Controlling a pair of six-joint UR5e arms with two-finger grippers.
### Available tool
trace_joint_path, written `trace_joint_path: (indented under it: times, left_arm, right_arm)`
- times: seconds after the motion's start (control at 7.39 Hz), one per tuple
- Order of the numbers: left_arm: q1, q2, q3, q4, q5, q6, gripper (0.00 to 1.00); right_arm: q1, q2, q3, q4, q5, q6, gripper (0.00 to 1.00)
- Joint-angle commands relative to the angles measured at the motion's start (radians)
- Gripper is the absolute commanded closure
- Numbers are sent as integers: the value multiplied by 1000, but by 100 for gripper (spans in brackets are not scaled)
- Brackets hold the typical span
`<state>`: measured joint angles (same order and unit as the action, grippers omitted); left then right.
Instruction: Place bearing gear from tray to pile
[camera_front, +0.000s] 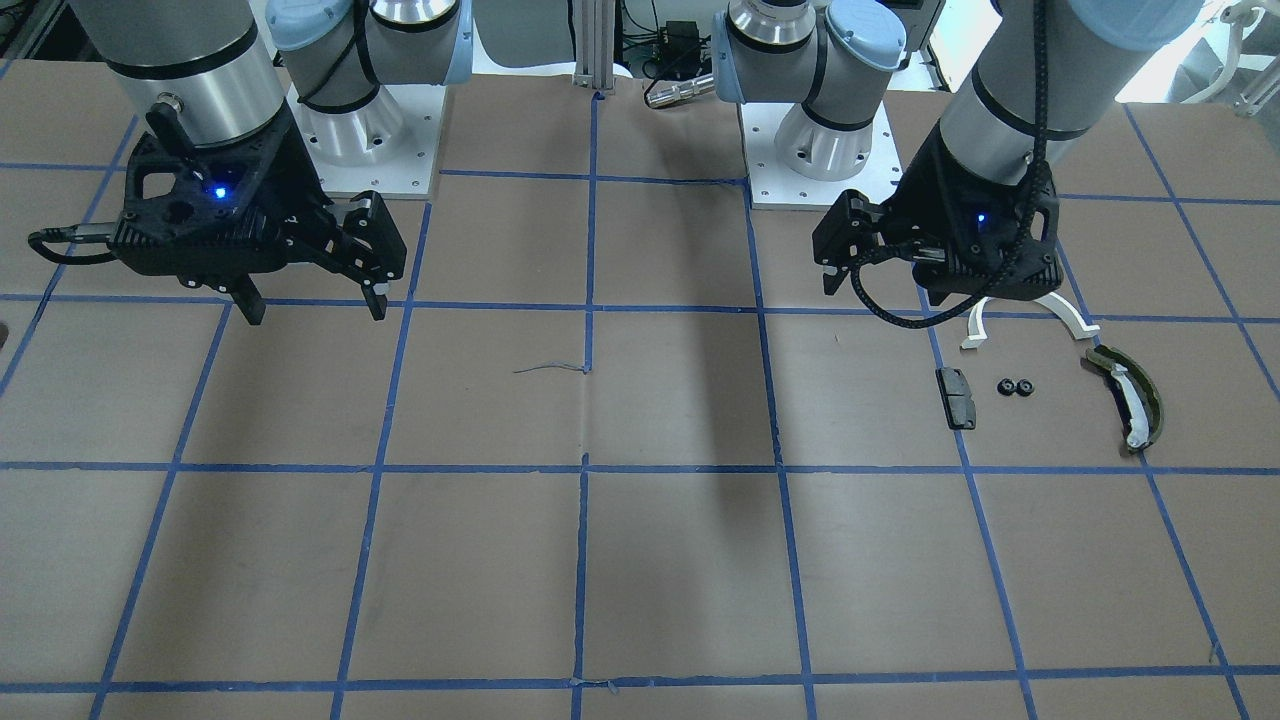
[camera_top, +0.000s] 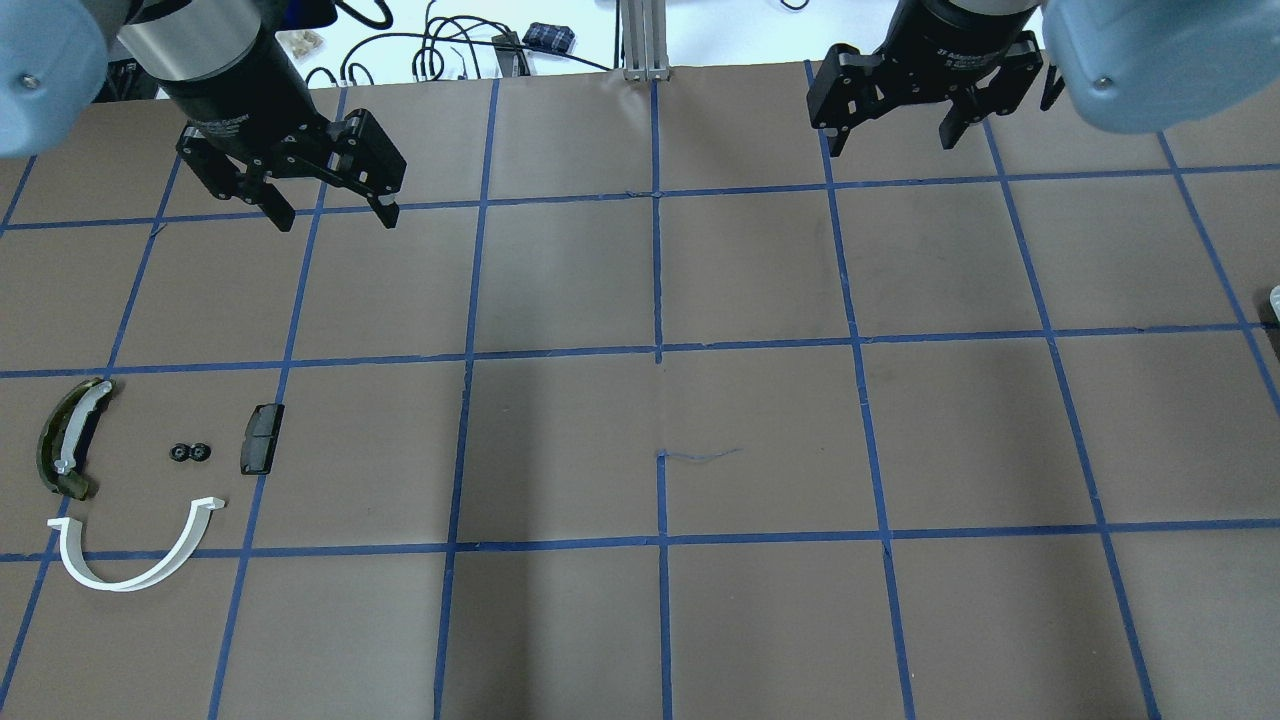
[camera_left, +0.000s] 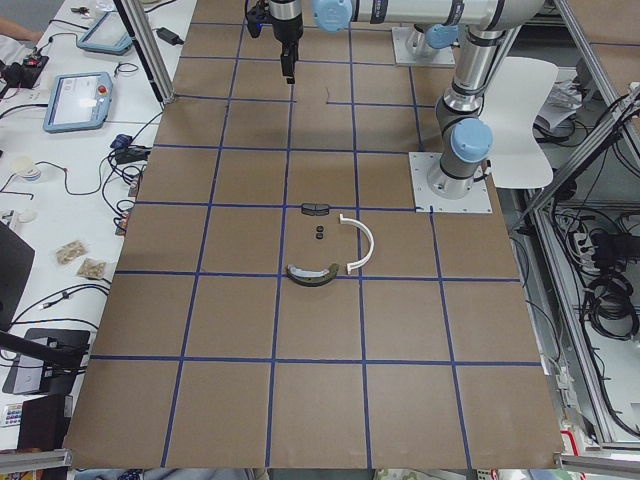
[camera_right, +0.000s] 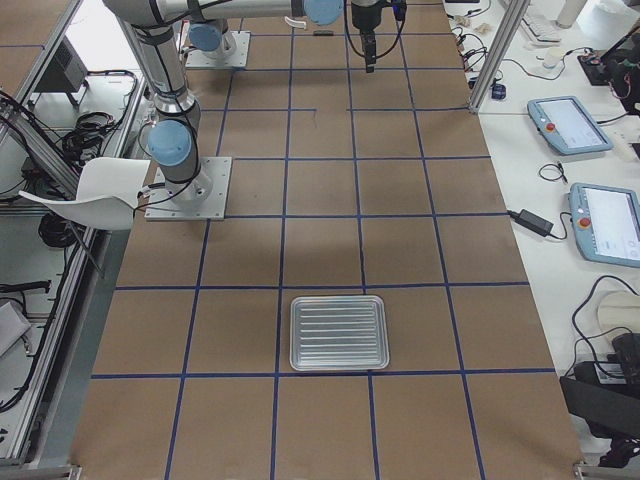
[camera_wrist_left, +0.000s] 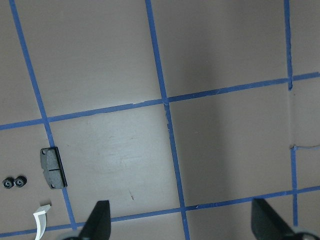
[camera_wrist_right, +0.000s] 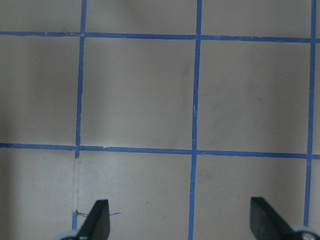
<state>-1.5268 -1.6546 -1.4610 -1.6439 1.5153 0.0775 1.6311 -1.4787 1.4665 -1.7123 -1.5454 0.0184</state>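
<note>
- We see the left gripper (camera_top: 335, 215) hanging above the far left of the table, its jaws spread wide with nothing between them. In the front-facing view its body covers the middle of the white half-ring (camera_front: 1068, 318), so only the two ends show.
- The right gripper (camera_top: 893, 138) hangs over the far right, likewise wide apart and bare.
- The two bearing gears (camera_top: 190, 452) are tiny black discs, and we can make out their teeth in the left wrist view. They lie side by side on the table in the pile on the robot's left. They sit between the dark grey pad (camera_top: 261, 438) and the olive-and-white shoe (camera_top: 68, 437), and the half-ring lies just nearer the robot.
- The left wrist view catches the gears at its left edge and only one tip of the half-ring.
- The table (camera_top: 760, 440) is covered in brown paper gridded with blue tape (camera_top: 657, 270). A thin loose strand (camera_top: 700, 456) lies near its middle.
- Benches along the far side hold teach pendants (camera_right: 605, 225) and cables.
- Only the exterior right view shows the whole tray (camera_right: 338, 331), a ribbed metal one at the robot's right end of the table, well apart from the pile. The right wrist view shows only paper and tape.
</note>
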Motion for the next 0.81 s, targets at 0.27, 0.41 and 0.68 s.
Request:
trace_joint_path:
  times: [0.27, 0.41, 0.68]
  left_arm:
    - [1, -17, -1, 89, 2, -54, 0]
    - [1, -17, -4, 104, 2, -53, 0]
    - [-1, -8, -6, 102, 2, -58, 0]
  right_arm:
    - [1, -2, 0, 2, -2, 0, 0]
    - [1, 0, 0, 3, -7, 0, 0]
    - [1, 0, 0, 3, -6, 0, 0]
